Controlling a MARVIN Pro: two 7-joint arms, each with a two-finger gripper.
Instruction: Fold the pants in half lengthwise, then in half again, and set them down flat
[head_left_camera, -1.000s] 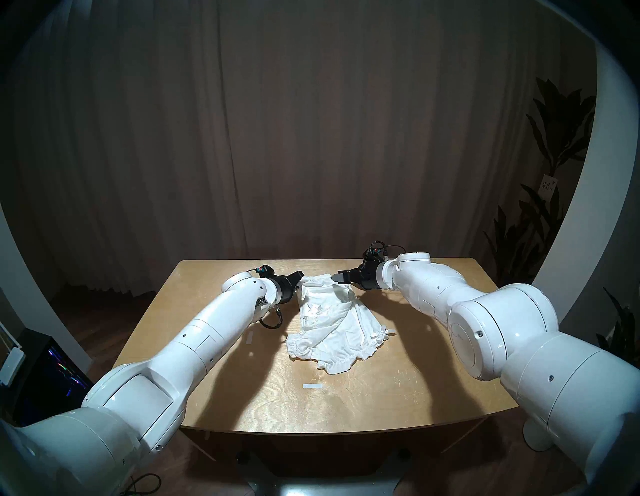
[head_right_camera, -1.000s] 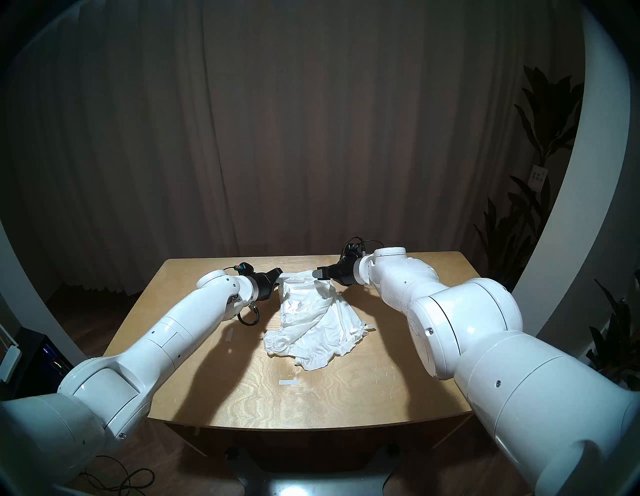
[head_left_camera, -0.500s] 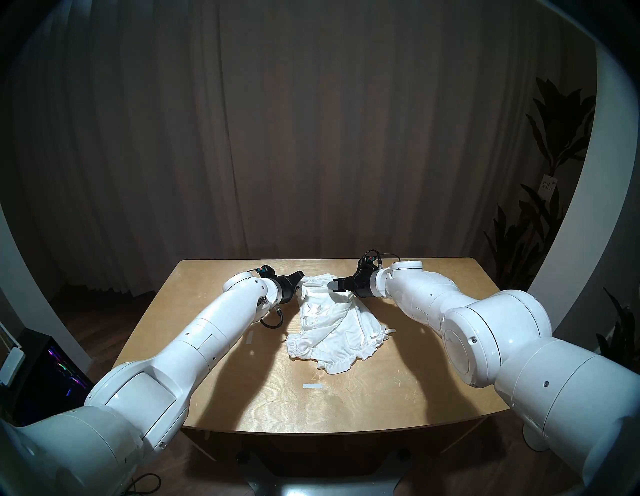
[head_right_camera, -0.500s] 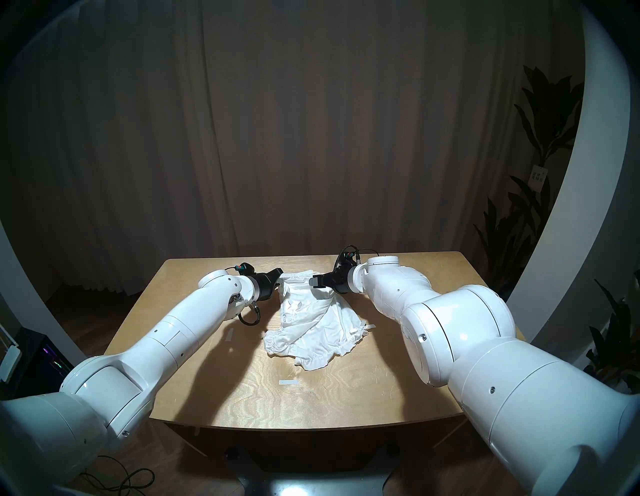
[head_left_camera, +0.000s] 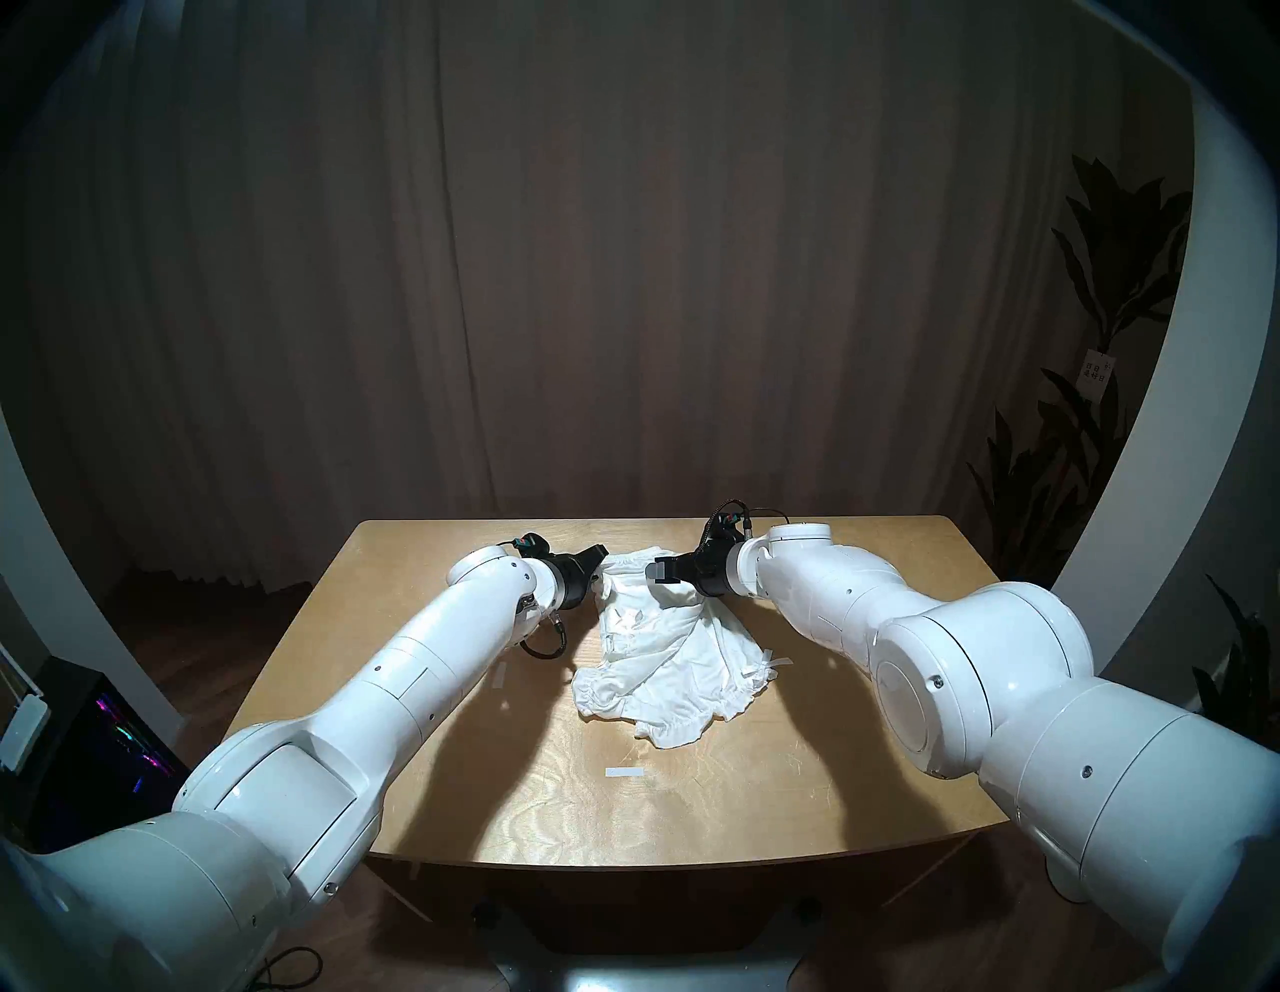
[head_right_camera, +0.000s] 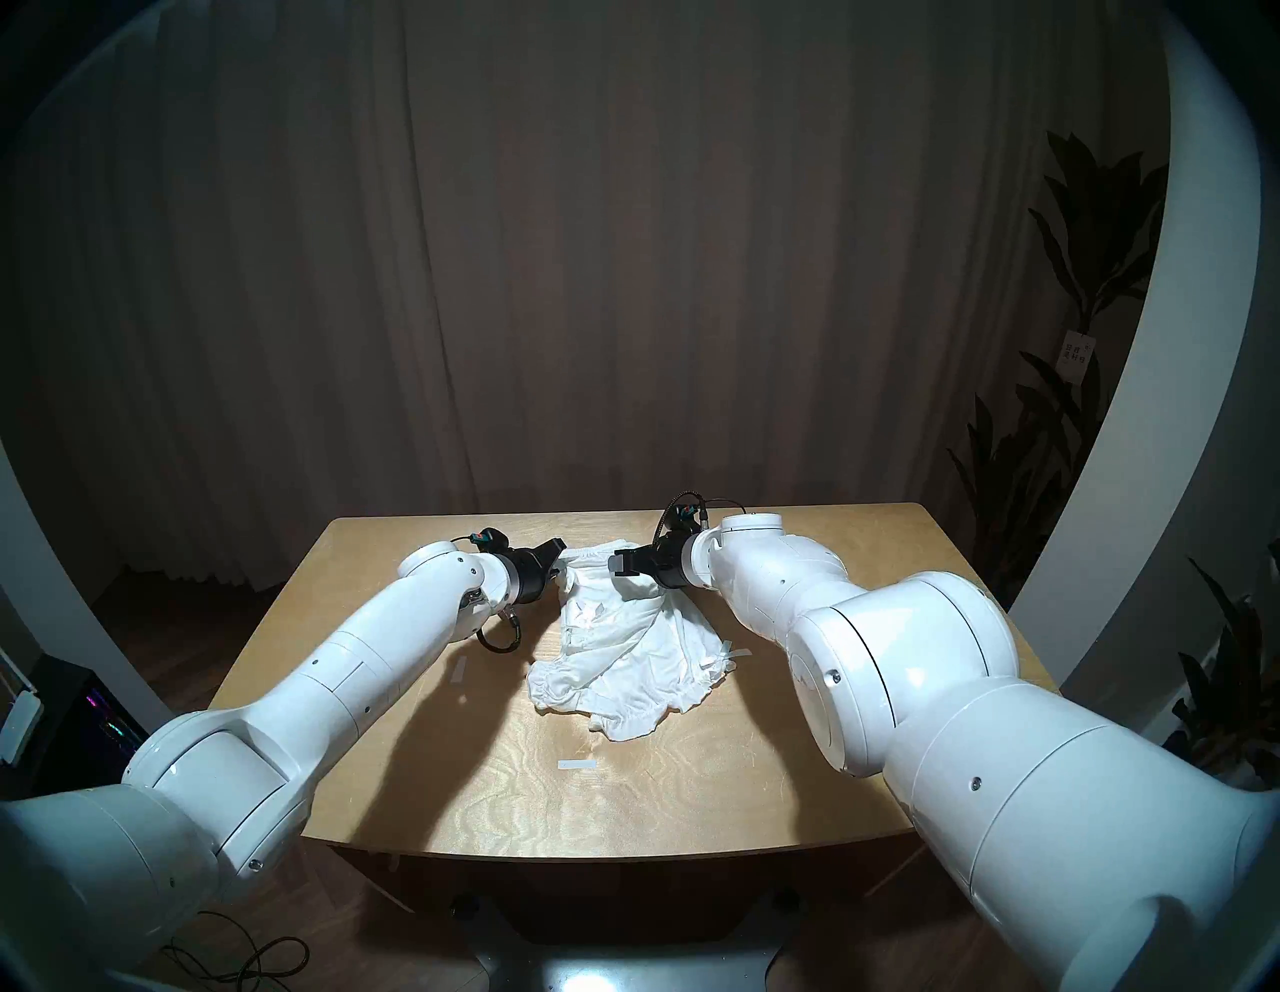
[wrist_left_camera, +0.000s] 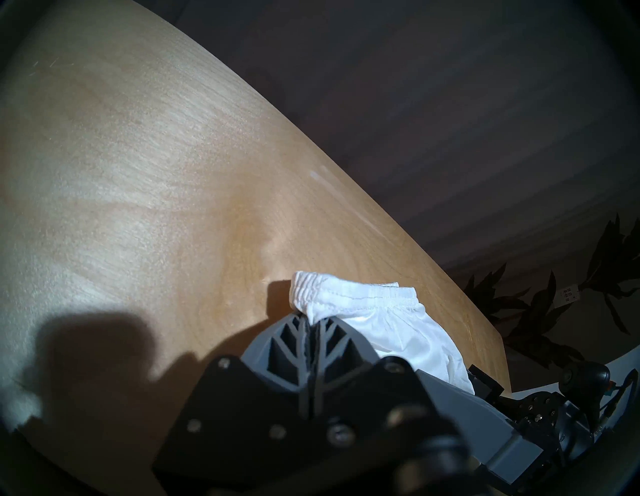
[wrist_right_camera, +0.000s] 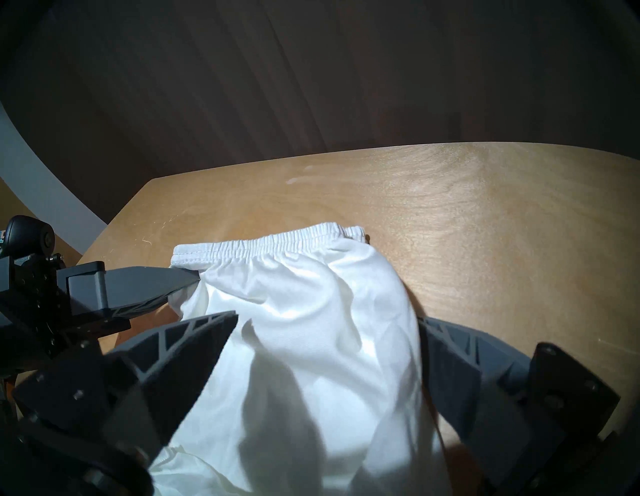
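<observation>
Our left gripper (wrist_left_camera: 310, 320) is pinched on the waistband corner of the one pair of pants (head_left_camera: 665, 658); our right gripper (wrist_right_camera: 325, 350) stands spread wide around bunched cloth. Pants lie mid-table (head_left_camera: 762, 796). Only the head view shows two tape strips (head_left_camera: 624, 772), ruffled hems.

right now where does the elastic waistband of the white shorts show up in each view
Head stereo left: waistband at centre, far part of the table, between the two tools.
Head stereo right: waistband, same spot.
Left wrist: lower centre-right, just above the shut left tool.
Right wrist: centre, beyond the open right tool.
Shared landmark: the left tool pinching the waistband's end.
</observation>
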